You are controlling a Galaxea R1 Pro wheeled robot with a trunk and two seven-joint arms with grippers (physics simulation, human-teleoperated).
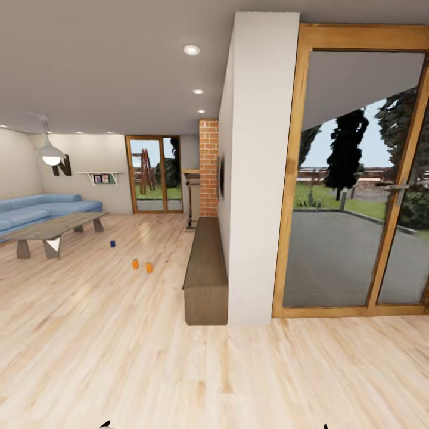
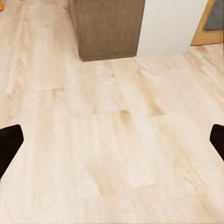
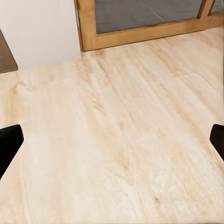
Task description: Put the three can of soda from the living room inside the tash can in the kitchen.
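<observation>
standing far from both grippers point(image 2: 112, 140) point(image 3: 112, 140), soda cans point(image 1: 142, 266).

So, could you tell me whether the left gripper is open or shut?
Open: in the left wrist view its fingertips sit far apart, with bare wood floor between.

The head camera stood high and faced level down the living room, its white dividing wall point(image 1: 262, 173) dead centre, the glass door point(image 1: 357, 179) close on the right and the sofa point(image 1: 42, 208) far off left. The left wrist camera looked steeply down at the wood floor point(image 2: 112, 140) from nearby, catching the end of the low brown bench point(image 2: 109, 28) and the wall's foot. The right wrist camera did likewise, sharing that wall's base point(image 3: 39, 32) and the door's wooden frame point(image 3: 140, 35).
</observation>
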